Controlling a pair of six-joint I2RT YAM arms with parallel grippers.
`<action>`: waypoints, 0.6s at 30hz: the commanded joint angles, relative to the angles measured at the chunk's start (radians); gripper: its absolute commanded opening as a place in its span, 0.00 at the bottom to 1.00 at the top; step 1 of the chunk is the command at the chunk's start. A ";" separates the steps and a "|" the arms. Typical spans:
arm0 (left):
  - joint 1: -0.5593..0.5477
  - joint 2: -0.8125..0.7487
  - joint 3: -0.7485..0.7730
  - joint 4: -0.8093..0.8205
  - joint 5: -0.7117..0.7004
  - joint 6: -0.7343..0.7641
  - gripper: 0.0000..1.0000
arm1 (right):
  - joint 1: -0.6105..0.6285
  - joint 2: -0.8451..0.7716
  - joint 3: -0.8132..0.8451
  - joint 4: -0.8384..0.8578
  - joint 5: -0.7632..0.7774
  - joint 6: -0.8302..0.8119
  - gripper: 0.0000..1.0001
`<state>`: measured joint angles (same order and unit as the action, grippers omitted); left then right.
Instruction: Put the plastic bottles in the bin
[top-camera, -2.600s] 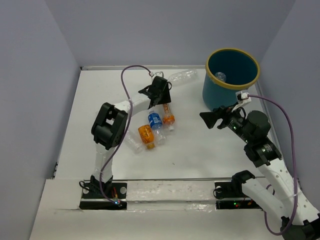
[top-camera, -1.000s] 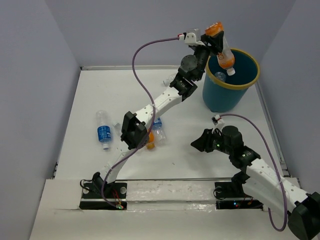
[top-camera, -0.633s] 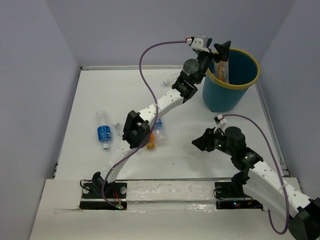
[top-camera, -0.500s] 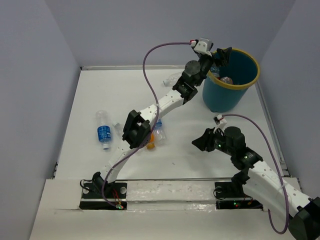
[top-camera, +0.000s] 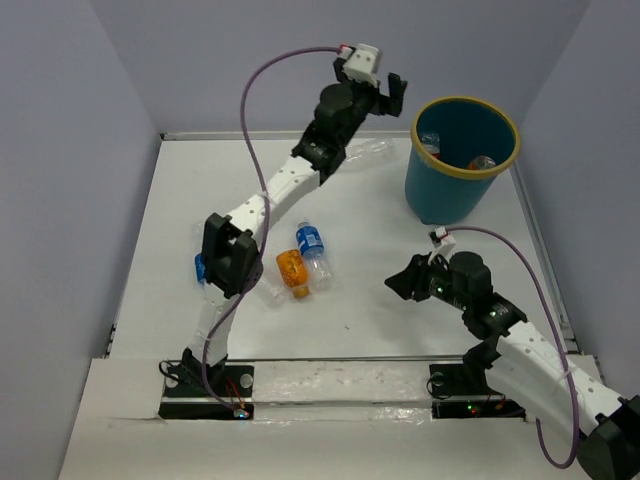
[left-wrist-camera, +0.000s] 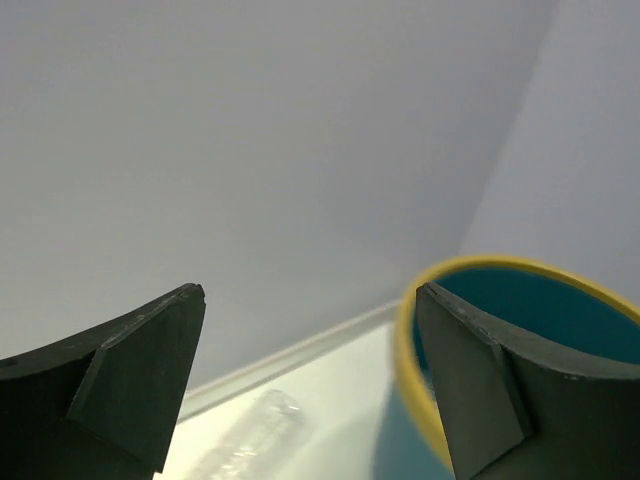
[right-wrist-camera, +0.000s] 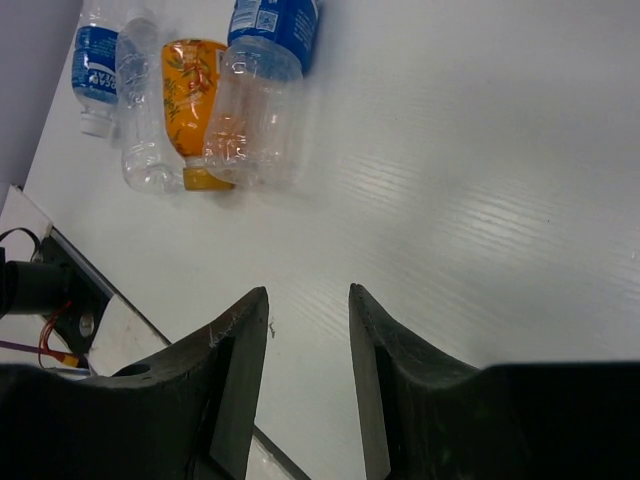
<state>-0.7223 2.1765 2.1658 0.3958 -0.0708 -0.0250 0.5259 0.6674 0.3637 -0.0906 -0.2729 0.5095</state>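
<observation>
Both spread: left claw (left-wrist-camera: 310, 291) near round teal bin (left-wrist-camera: 408, 335), right claw (right-wrist-camera: 308, 292) facing clear bottles (right-wrist-camera: 252, 125).

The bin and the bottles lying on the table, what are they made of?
The bin looks like moulded plastic: even teal wall, smooth yellow rim, dull sheen. The blue-labelled bottle looks like thin clear plastic: see-through ridged body with glints, printed film label. The orange bottle is likely plastic too, under a glossy printed wrap; unsure.

The teal, yellow-rimmed bin (top-camera: 440, 195) stands upright near the far right corner, with an orange bottle (top-camera: 480, 161) inside. A second orange bottle (top-camera: 291, 272), a blue-labelled bottle (top-camera: 311, 250) and a clear bottle (top-camera: 268, 290) lie together near the tabletop's middle. Another clear bottle (top-camera: 365, 152) lies by the far edge.
</observation>
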 joint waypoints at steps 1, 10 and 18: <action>0.194 -0.063 0.014 -0.147 0.136 -0.069 0.99 | 0.011 -0.017 0.055 -0.009 0.037 -0.031 0.44; 0.285 0.090 0.067 -0.333 0.354 0.148 0.99 | 0.011 -0.072 0.098 -0.076 0.052 -0.032 0.54; 0.285 0.247 0.209 -0.388 0.399 0.142 0.99 | 0.011 -0.040 0.113 -0.072 -0.003 -0.037 0.71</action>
<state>-0.4366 2.4294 2.3020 0.0235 0.2729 0.0917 0.5259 0.6056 0.4351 -0.1719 -0.2443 0.4858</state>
